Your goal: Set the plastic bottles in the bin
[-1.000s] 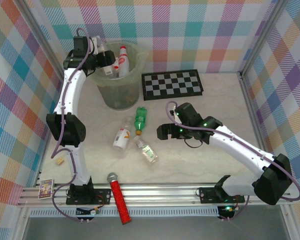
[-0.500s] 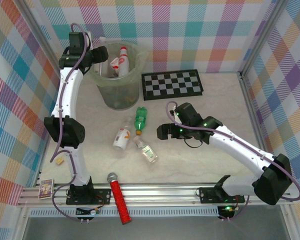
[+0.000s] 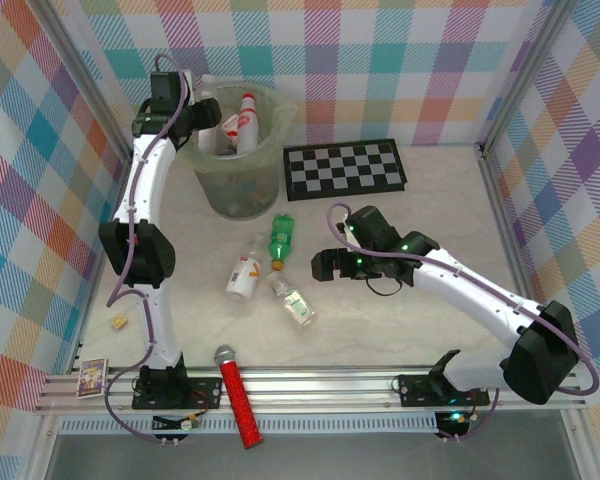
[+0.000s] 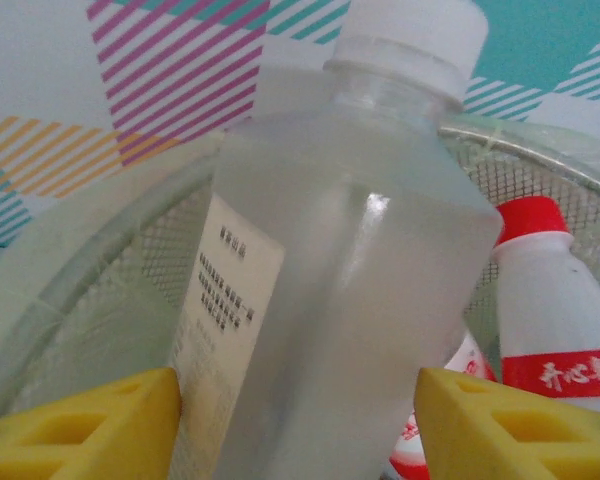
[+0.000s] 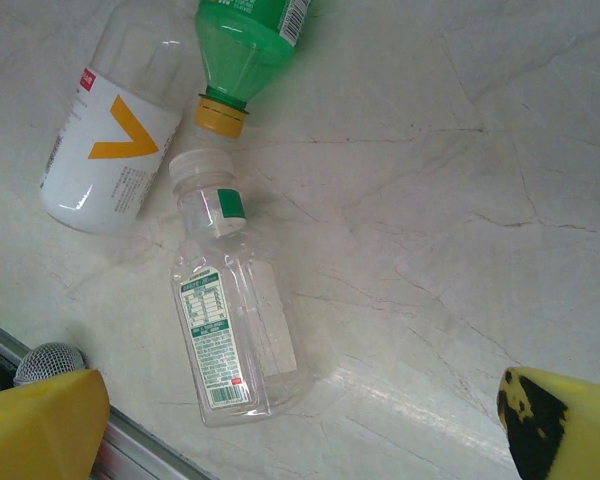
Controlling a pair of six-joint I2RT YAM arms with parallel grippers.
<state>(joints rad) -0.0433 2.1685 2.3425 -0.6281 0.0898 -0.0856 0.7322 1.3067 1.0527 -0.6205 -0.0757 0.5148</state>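
so the left end effector [image 4: 300, 425] is pinching a clear bottle [image 4: 340, 250] cap-up right at the bin [image 4: 555, 165] rim, while the spread right end effector [image 3: 330, 265] hovers by three bottles [image 3: 244, 277] on the counter [image 3: 430, 215]

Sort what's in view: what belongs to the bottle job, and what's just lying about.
Job: bin, frosted bottle, red-capped bottle, green bottle, orange-marked bottle, clear bottle.
Lying about: chequered board, microphone, card.
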